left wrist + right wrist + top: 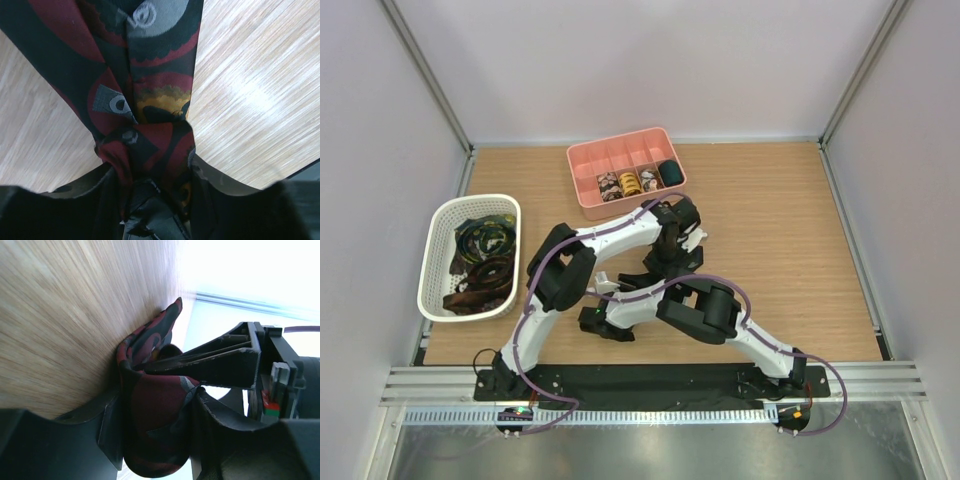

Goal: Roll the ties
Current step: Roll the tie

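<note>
A tie, dark with red shapes, grey rings and a yellow patch (pixel 150 105), lies on the wooden table and runs away from my left gripper (pixel 150 175), which is opening around its bunched end. My right gripper (pixel 155 415) is shut on a red and dark fold of the same tie (pixel 160 400), pressed close to the table. The left gripper's black finger (pixel 210 362) shows right beside it. In the top view both grippers meet mid-table, left (pixel 672 262) and right (pixel 655 277), and the arms hide the tie there.
A pink divided tray (pixel 620 150) at the back holds several coiled ties (pixel 629 183). A white mesh basket (pixel 435 260) at the left holds loose ties (pixel 485 270). Bare wood lies to the right of the arms.
</note>
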`<action>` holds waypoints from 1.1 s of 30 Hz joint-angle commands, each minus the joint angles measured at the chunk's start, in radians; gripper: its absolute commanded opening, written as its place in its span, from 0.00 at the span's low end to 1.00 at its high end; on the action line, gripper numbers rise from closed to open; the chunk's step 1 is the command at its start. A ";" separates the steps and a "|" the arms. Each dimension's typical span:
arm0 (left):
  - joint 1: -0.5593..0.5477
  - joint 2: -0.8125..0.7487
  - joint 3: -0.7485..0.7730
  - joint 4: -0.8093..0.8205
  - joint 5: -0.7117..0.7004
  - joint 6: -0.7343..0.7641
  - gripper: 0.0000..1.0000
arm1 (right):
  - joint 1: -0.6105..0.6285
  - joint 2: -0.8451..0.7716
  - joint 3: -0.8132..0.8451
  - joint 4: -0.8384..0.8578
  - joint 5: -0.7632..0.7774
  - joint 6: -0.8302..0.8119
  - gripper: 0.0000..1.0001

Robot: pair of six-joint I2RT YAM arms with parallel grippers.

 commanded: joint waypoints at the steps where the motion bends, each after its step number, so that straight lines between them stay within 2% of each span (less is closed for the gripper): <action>1: -0.009 -0.054 -0.002 -0.304 0.011 0.007 0.49 | -0.039 0.034 -0.076 0.021 -0.169 -0.041 0.15; 3: -0.009 -0.056 0.027 -0.299 -0.003 0.009 0.57 | -0.033 0.019 -0.082 0.044 -0.186 -0.053 0.15; 8: -0.009 -0.061 0.095 -0.290 -0.035 0.012 0.66 | -0.013 -0.014 -0.110 0.100 -0.210 -0.079 0.13; 20: -0.007 -0.129 0.198 -0.196 -0.093 0.066 0.73 | -0.021 -0.170 -0.153 0.185 -0.380 -0.124 0.13; 25: -0.003 -0.183 0.170 -0.198 -0.152 0.064 0.74 | -0.024 -0.215 -0.176 0.226 -0.457 -0.127 0.13; 33: 0.043 -0.367 0.061 -0.040 -0.282 0.003 0.76 | -0.027 -0.210 -0.200 0.265 -0.489 -0.115 0.11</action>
